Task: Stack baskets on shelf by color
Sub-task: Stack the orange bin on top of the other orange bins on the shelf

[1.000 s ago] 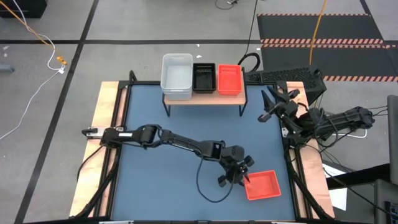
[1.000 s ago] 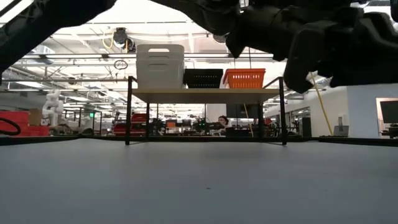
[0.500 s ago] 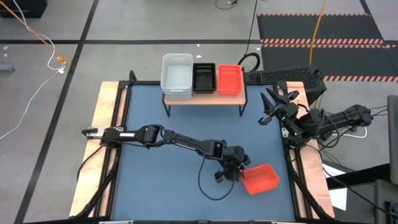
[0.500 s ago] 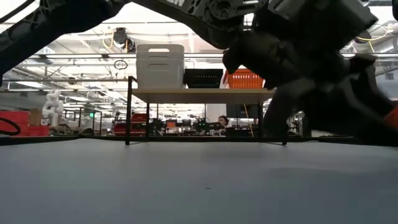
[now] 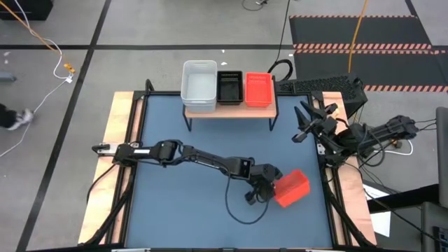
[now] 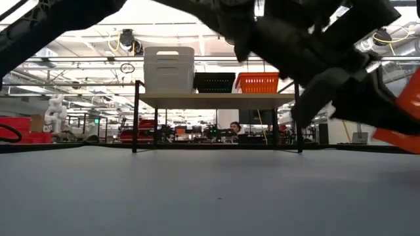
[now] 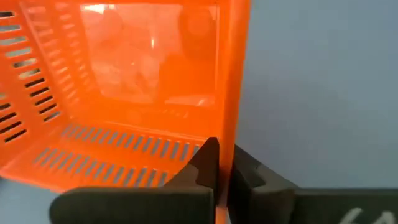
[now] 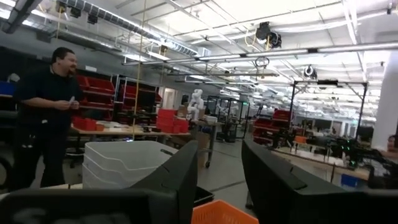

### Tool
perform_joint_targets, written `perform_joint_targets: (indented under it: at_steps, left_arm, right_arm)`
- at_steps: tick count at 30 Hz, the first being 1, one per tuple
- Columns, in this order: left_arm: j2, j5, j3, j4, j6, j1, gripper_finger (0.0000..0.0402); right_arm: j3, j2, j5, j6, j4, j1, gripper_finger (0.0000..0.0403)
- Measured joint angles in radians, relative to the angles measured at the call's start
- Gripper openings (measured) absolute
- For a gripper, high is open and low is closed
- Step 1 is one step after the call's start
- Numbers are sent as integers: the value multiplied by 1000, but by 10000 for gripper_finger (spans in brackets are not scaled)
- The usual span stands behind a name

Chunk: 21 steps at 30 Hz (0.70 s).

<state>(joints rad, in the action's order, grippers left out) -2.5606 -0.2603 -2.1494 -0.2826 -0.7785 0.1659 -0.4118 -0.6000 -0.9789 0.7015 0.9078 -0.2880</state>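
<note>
The shelf (image 5: 229, 110) stands at the table's far side and bears a stack of white baskets (image 5: 199, 85), a black basket (image 5: 229, 87) and a red basket (image 5: 258, 89) side by side. Another red basket (image 5: 292, 189) sits tipped near the table's right front. My left gripper (image 5: 264, 187) is shut on it. In the low view this basket (image 6: 403, 111) shows at the right edge. My right gripper (image 5: 308, 122) hovers open beside the table's right edge, holding nothing. My left gripper pinches one side wall (image 7: 225, 134) of the red basket at its rim, one finger inside (image 7: 205, 163) the basket and one outside. The fingers come slanting down from the table's left. The basket sits tilted, held side raised; whether its low edge touches the table, I cannot tell.
The blue table top (image 5: 182, 196) lies bare between the shelf and the near edge. A keyboard (image 5: 322, 87) and cables lie beyond the right rear corner. In the right wrist view a person (image 8: 43, 118) stands in the room behind the table.
My left gripper has shut on the red basket's wall and turned at the wrist. The basket, flat on the table a second ago, has tipped up on its side and shifted a little toward the far edge.
</note>
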Motion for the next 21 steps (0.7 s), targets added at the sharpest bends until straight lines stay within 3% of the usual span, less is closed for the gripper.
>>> perform_joint_targets:
  at_steps: [4,6,11,16,21]
  left_arm:
    - [69,238,0,-137,65,21,7]
    - [107,306,0,-215,95,27,6]
    - [182,307,-2,-432,291,32,13]
    - [170,306,1,-639,410,30,8]
    - [159,315,53,-693,467,22,15]
  right_arm:
    - [0,12,-23,2,0,-19,119]
    - [0,17,-23,1,1,-29,119]
    - [0,19,-22,0,0,-48,119]
    - [0,20,-20,0,1,-55,119]
    - [0,20,-20,0,1,-55,119]
